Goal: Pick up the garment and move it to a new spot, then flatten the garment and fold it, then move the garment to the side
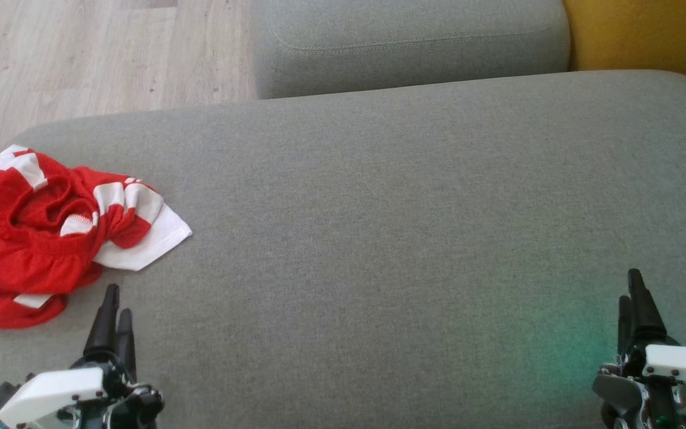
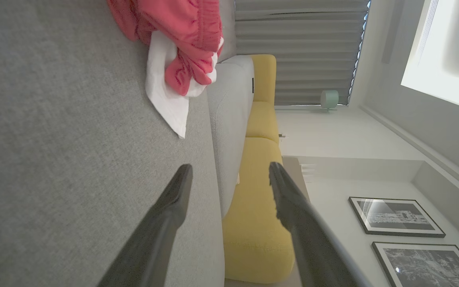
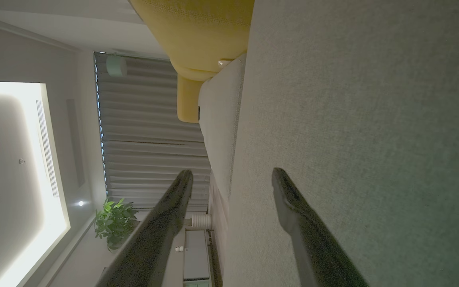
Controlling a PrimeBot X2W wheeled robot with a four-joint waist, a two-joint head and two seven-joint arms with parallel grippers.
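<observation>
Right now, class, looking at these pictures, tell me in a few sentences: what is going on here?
A two-armed robot faces a grey sofa seat. A crumpled red and white garment lies near the seat's left edge, untouched. The left gripper hovers just short of it, open and empty. The right gripper is over bare cushion at the right, also open and empty. Nothing has been picked up, flattened or folded yet.

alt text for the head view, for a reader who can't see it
A crumpled red and white mesh garment lies at the left edge of a wide grey fabric sofa cushion. The left gripper and right gripper sit at the bottom corners, holding nothing.
</observation>
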